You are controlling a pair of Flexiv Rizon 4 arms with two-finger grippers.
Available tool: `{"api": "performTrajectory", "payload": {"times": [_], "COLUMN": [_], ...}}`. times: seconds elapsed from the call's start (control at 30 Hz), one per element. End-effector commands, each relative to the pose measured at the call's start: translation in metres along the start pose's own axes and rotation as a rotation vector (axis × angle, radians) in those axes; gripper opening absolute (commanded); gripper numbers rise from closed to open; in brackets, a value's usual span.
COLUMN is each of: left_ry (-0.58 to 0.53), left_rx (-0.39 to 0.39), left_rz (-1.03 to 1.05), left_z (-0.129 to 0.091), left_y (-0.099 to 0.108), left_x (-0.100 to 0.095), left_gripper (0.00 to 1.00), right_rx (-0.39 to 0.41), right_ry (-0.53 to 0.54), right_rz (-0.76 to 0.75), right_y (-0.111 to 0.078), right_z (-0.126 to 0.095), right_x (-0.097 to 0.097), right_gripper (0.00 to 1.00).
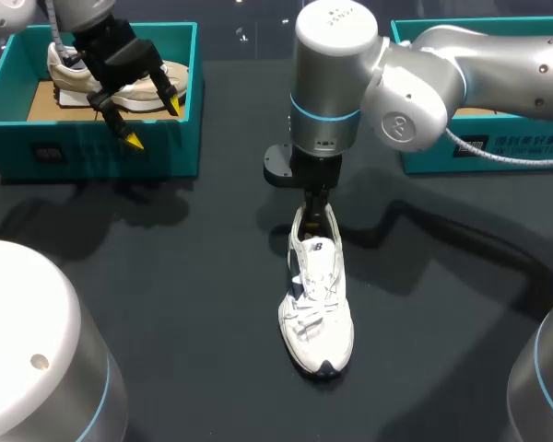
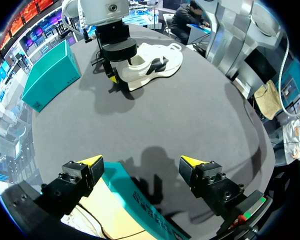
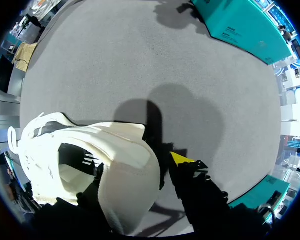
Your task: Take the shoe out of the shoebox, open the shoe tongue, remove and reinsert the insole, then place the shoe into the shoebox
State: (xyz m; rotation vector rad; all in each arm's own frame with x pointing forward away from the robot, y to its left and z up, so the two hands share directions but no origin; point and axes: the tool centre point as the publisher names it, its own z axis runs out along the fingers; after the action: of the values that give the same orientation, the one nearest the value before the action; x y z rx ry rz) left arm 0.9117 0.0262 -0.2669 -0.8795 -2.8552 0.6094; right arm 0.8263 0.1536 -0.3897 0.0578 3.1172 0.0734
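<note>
Shoe (image 1: 318,304) out on table (image 1: 166,276); right claw (image 1: 317,201) pinching heel (image 1: 313,223), left claw (image 2: 141,161) wide open, empty. Next: spread tongue (image 1: 314,269).

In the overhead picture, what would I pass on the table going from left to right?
A teal shoebox with a beige shoe inside → white shoe in the middle of the table → second teal shoebox.
</note>
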Motion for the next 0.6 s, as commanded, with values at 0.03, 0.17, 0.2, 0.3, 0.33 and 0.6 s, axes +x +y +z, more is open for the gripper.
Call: {"api": "performTrajectory", "payload": {"times": [0.03,0.17,0.2,0.3,0.33,0.6], "left_ry": [-0.001,-0.001,-0.001,-0.001,-0.001,-0.001], "left_rx": [-0.002,-0.002,-0.002,-0.002,-0.002,-0.002], "left_rz": [0.000,0.000,0.000,0.000,0.000,0.000], "left_z": [0.000,0.000,0.000,0.000,0.000,0.000], "left_y": [0.000,0.000,0.000,0.000,0.000,0.000], "left_x": [0.001,0.001,0.001,0.001,0.001,0.001], "left_gripper": [1.00,1.00,1.00,1.00,1.00,1.00], "right_rx": [0.001,-0.003,-0.005,0.001,0.003,0.061], "right_ry": [-0.012,-0.029,-0.037,-0.049,-0.055,-0.105], "right_rz": [0.011,0.029,0.033,0.038,0.036,0.001], "right_y": [0.000,-0.003,-0.003,-0.005,-0.006,-0.023], "right_z": [-0.002,-0.011,-0.016,-0.031,-0.037,-0.102], "right_x": [0.003,0.009,0.011,0.015,0.015,0.015], "right_gripper": [0.00,0.00,0.00,0.00,0.00,0.00]}}
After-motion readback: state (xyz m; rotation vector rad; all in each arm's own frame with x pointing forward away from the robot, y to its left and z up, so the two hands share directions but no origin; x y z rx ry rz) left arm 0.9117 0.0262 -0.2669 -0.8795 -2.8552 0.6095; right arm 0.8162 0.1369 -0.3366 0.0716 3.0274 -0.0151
